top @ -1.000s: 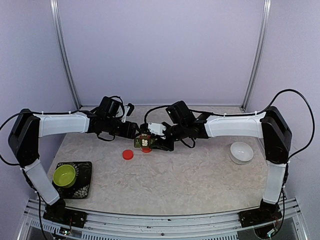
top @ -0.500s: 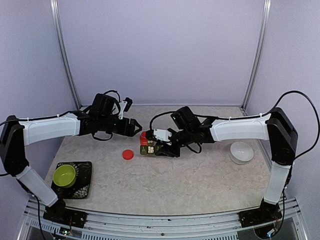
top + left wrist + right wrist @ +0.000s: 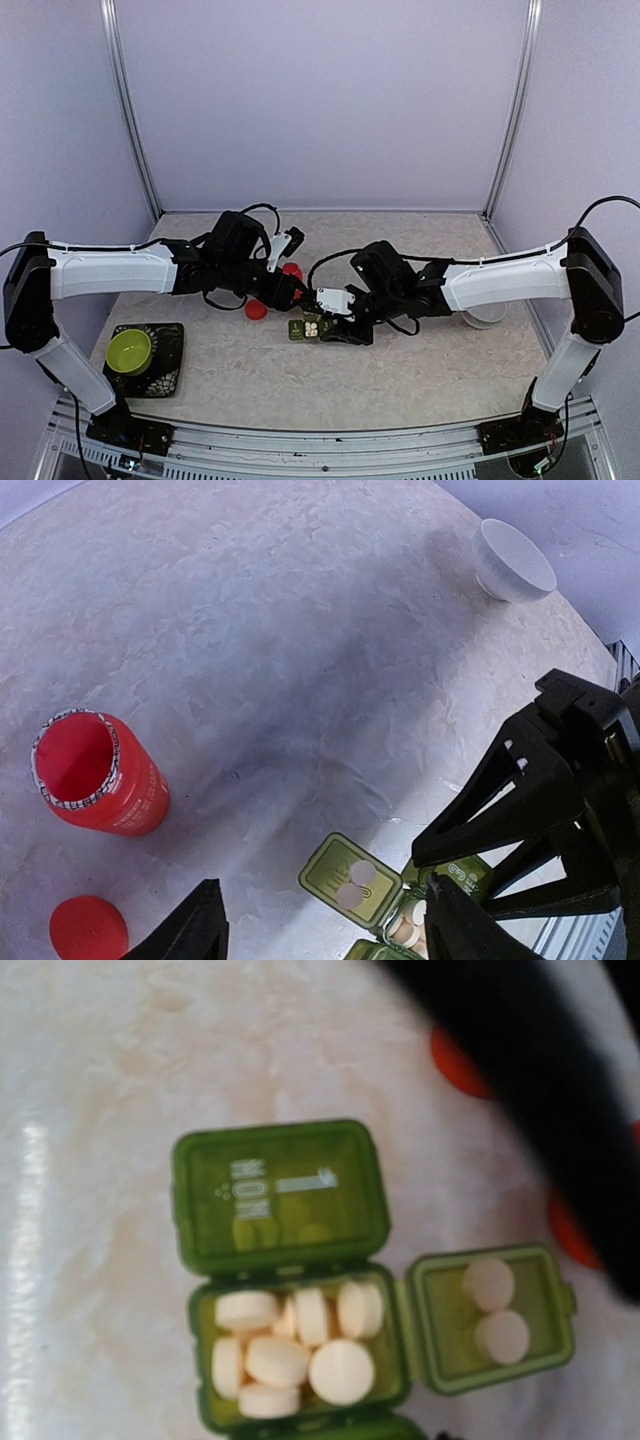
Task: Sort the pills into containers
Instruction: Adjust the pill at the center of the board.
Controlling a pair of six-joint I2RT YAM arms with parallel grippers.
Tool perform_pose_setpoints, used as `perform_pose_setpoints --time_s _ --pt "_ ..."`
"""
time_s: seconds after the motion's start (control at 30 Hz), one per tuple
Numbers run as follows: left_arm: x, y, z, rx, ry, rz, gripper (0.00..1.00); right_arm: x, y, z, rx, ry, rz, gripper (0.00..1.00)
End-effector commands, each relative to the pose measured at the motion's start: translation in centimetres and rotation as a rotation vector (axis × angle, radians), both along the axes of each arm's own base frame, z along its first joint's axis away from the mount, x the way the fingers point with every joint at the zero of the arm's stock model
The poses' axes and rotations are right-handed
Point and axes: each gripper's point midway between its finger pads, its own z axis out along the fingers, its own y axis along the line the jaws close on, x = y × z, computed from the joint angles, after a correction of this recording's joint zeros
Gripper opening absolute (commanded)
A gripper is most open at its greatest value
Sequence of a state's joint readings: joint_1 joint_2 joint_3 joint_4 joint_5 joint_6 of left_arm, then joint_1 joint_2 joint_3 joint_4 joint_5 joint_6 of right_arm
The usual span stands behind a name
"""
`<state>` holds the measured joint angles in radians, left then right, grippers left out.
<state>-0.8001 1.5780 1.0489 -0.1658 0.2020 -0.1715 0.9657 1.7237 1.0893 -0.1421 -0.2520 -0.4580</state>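
Two hands meet over the middle of the tabletop (image 3: 420,380), both busy with the little green pill box (image 3: 309,328). From where I stand the right hand (image 3: 333,330) looks clamped on one end of the box, its black fingers straddling it. That is most likely to keep so light a thing from skidding while it is filled. One cell lies open, heaped with whitish pills (image 3: 297,1355), its lid folded back flat. A second green piece beside it, cell or flap, I cannot tell which, shows two more. The left hand (image 3: 322,905) hovers just above the box with its fingers apart and nothing between them. Near it stands a red bottle (image 3: 100,780), upright and uncapped, mouth to the ceiling so nothing spills. Its red cap (image 3: 88,928) lies close by. I'd guess the heaped cell holds too many and the others want their share. A white bowl (image 3: 515,562) sits well apart, off to the right.
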Motion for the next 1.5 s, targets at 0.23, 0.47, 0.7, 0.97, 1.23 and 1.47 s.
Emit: perform_pose_setpoints --time_s 0.23,0.47,0.7,0.97,1.23,1.47 --pt "-3.4 -2.3 -1.8 0.042 0.039 -0.197 0.54 -1.7 0.2 1.7 0.041 -0.02 0.0 0.14" --pt "-3.6 -2.3 -2.0 0.051 0.035 -0.204 0.48 -1.7 0.2 2.3 0.049 -0.028 0.002 0.14" --pt "-3.2 -2.3 -2.2 0.065 0.032 -0.194 0.45 -1.8 0.2 2.4 0.05 -0.026 0.006 0.15" --pt "-2.7 -2.4 -1.8 0.068 0.012 -0.18 0.39 -1.8 0.3 2.5 0.048 -0.022 0.008 0.15" --pt "-2.8 -2.6 -2.2 0.078 0.025 -0.195 0.34 -1.7 0.3 2.5 0.045 -0.028 0.004 0.14" --pt "-3.0 -2.6 -3.0 0.091 0.04 -0.2 0.27 -1.7 0.3 2.4 0.043 -0.03 0.002 0.14"
